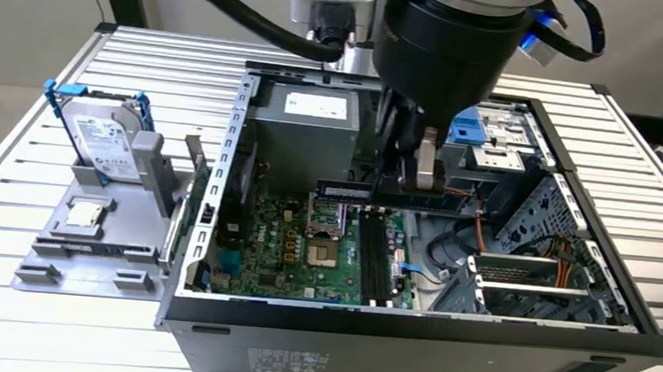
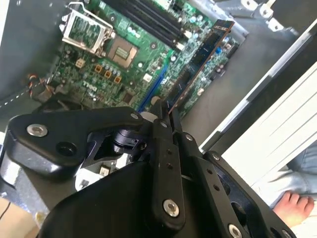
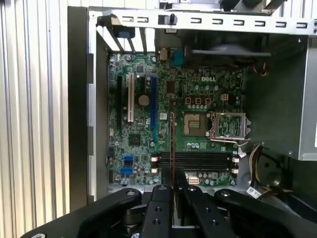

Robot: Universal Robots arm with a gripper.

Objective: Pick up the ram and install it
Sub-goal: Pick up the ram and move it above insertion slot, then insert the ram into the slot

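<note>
Gripper point(image 1: 426, 186) clamped on the ram point(image 1: 344, 190) hovers above the memory slots point(image 1: 379, 261); seating likely needs it level, parallel to 1 slot.

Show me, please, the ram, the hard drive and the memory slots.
ram point(image 2: 198, 64): second wrist view, its flat side.
hard drive point(image 1: 104, 137): exterior view, its labelled face.
memory slots point(image 3: 198, 161): first wrist view, their middle.

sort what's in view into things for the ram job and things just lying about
For the job: ram, held in the tool; memory slots; motherboard.
Lying about: hard drive; processor chip; grey holder.
</note>
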